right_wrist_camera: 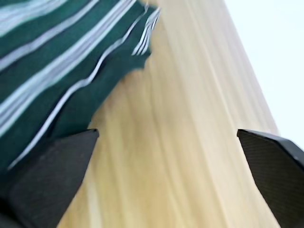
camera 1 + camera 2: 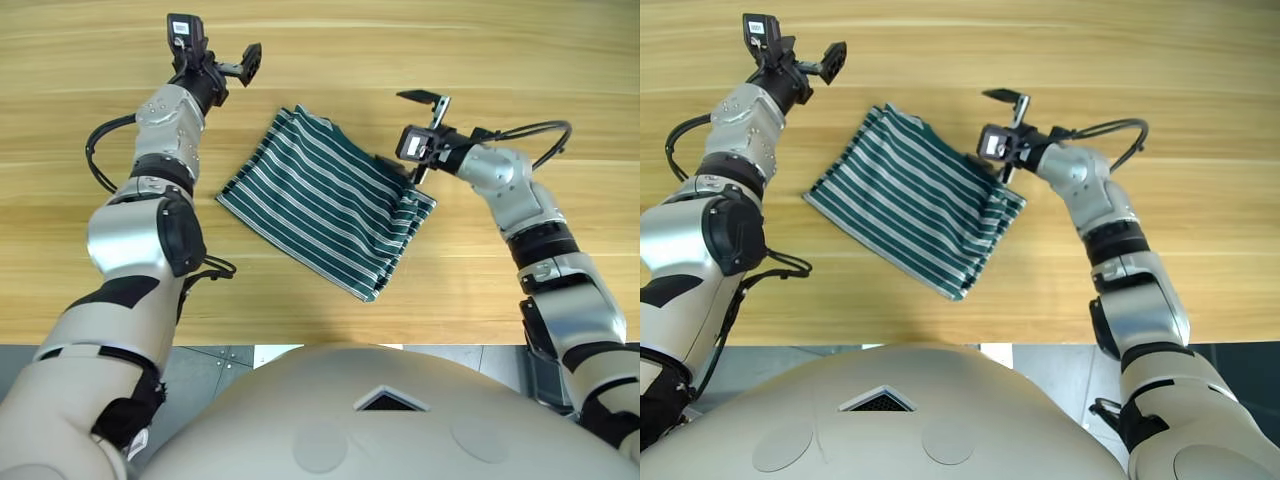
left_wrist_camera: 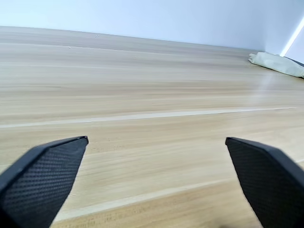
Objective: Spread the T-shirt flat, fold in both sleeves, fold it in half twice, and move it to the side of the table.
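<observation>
The T-shirt [image 2: 320, 200], dark green with thin white stripes, lies folded into a tilted rectangle in the middle of the wooden table [image 2: 520, 50]. My right gripper [image 2: 402, 132] hovers open at the shirt's right edge. In the right wrist view one of its fingers [image 1: 47, 180] sits over the striped cloth [image 1: 52, 57] and the other over bare wood. My left gripper [image 2: 216, 44] is open beyond the shirt's far left corner, apart from the cloth, with bare wood between its fingers [image 3: 42, 175].
Bare tabletop surrounds the shirt on all sides, with wide room at the far side and to the right. A pale crumpled cloth [image 3: 278, 62] lies far off on the table in the left wrist view. The table's near edge [image 2: 300, 342] runs just below the shirt.
</observation>
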Robot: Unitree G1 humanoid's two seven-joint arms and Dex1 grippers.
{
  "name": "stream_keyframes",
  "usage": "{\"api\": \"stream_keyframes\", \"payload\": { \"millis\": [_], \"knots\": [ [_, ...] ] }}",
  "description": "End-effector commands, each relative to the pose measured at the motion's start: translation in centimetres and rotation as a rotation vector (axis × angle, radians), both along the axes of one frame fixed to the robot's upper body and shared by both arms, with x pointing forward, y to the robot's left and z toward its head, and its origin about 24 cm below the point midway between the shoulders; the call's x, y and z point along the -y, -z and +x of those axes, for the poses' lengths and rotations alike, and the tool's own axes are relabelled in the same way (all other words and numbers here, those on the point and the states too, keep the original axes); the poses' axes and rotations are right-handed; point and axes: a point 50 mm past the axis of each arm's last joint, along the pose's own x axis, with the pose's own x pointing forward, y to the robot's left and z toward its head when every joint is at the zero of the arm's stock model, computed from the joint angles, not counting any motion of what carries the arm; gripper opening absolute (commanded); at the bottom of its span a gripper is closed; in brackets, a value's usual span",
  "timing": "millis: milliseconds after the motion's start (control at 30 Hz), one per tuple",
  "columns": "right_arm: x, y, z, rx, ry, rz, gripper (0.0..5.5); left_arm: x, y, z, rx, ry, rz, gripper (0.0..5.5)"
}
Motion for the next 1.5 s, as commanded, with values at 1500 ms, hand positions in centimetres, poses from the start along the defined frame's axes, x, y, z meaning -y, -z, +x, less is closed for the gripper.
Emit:
{"api": "stream_keyframes", "payload": {
  "millis": [1500],
  "knots": [
    [-7.9, 3.2, 0.4, -0.143, -0.069, 0.085, 5.40, 1.1, 0.8, -0.4, -0.006, 0.043, -0.007, 5.38]
  ]
}}
